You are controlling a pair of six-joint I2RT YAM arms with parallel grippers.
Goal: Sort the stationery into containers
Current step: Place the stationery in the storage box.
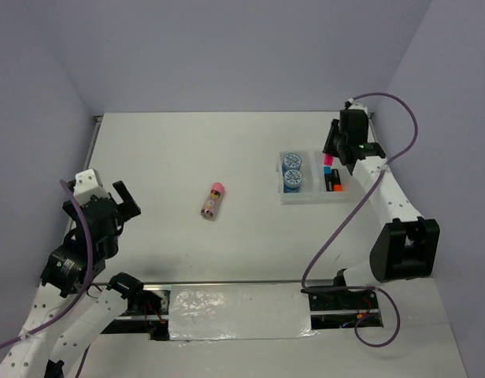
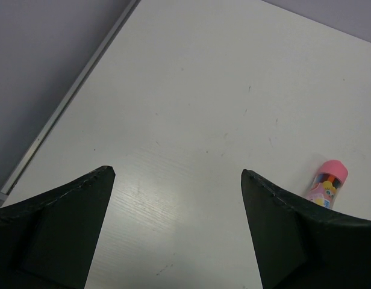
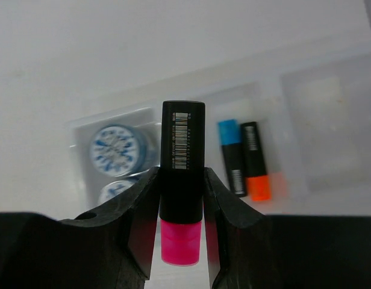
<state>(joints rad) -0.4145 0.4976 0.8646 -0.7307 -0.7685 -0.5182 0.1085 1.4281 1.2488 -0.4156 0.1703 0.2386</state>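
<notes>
— Top external first: what hangs over the tray (image 1: 307,198)?
— The right gripper (image 3: 181,176), clamped on the pink highlighter (image 3: 182,138), roughly above the tray's middle compartment, likely to join the blue highlighter (image 3: 232,158) and orange highlighter (image 3: 255,161) there.
— And the left gripper (image 2: 176,174)?
— Jaws wide, empty, far left of the tray. The tape rolls (image 1: 293,162) sit in its left compartment; the glue stick (image 1: 213,200) lies left of it, unsorted.

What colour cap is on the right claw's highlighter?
Pink; the highlighter shows best in the right wrist view.
</notes>
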